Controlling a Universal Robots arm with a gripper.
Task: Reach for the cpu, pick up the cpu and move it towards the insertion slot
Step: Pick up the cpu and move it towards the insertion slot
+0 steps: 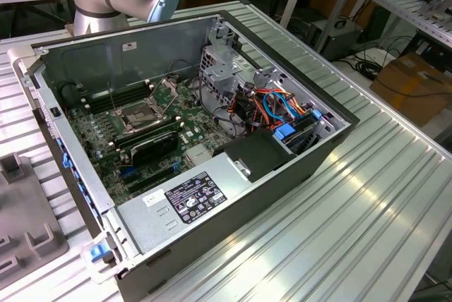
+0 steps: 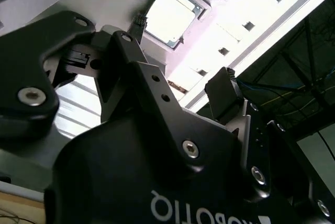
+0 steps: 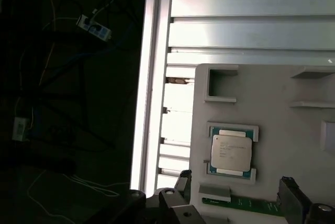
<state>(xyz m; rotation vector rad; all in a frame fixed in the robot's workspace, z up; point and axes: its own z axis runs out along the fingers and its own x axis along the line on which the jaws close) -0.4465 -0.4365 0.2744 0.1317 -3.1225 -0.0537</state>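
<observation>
the small flat square silver cpu looks light, stiff and easy to hurt, best held by its side edges; the black claw is spread wide.

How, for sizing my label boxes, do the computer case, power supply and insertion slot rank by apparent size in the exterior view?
1. computer case, by far the largest.
2. power supply, the silver labelled box along its near edge.
3. insertion slot, the smallest. It sits farther from the camera, but the difference looks too big for that to change the order.
</observation>
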